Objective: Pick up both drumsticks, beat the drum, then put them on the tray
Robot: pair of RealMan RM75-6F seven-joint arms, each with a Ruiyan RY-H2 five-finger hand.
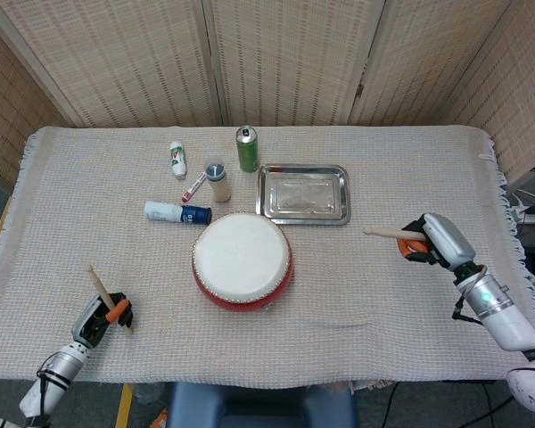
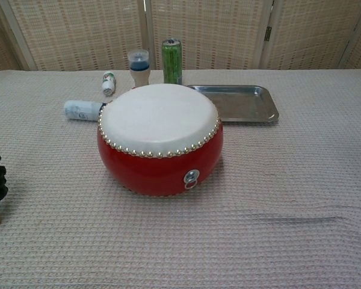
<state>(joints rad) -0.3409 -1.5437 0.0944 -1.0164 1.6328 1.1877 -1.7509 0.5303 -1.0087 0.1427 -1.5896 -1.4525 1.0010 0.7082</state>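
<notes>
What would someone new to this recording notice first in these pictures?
The red drum with its white skin sits at the table's centre, just in front of the steel tray. At either side a hand grips a drumstick: the left hand near the front-left edge, the right hand far out to the right, its stick pointing in toward the drum. Behind the drum stand a green can and some small bottles.

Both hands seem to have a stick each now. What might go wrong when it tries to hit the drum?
The left hand holds its drumstick far out near the table's front corner, well away from the drum, so a swing may fall short.

The right hand grips its stick near one end; a hard beat might loosen it.

A bottle lies just behind the drum, and a wide stroke might knock it.
</notes>
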